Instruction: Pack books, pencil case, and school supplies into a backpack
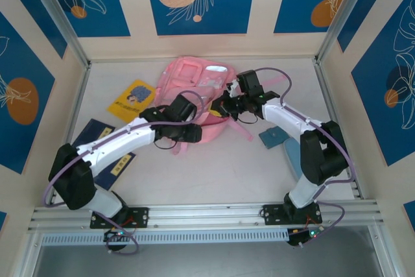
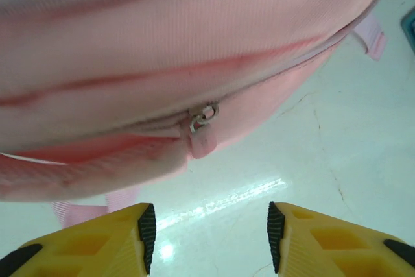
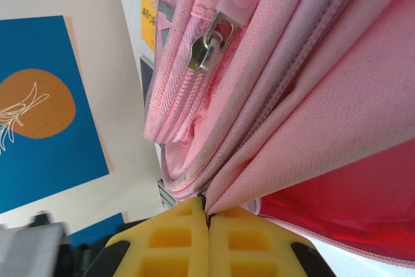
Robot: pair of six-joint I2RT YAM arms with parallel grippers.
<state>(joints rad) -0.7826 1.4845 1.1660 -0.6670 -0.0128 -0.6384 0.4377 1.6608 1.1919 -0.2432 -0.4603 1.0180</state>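
The pink backpack (image 1: pixel 198 85) lies at the back middle of the table. My right gripper (image 1: pixel 225 106) is shut on a fold of its pink fabric (image 3: pixel 272 160), just below a zip seam, with a metal zip slider (image 3: pixel 209 42) further up. My left gripper (image 2: pixel 207 235) stands open over bare table, a little short of the backpack's lower edge and its zip pull (image 2: pixel 202 135). A yellow book (image 1: pixel 131 99) lies left of the backpack. The dark navy book (image 1: pixel 97 144) is partly under my left arm. The light blue pencil case (image 1: pixel 292 156) is half hidden by my right arm.
A flat teal piece (image 1: pixel 274 137) lies on the table right of the backpack, beside the pencil case. A pink strap (image 1: pixel 243 131) trails from the backpack toward it. Walls close in the table on three sides.
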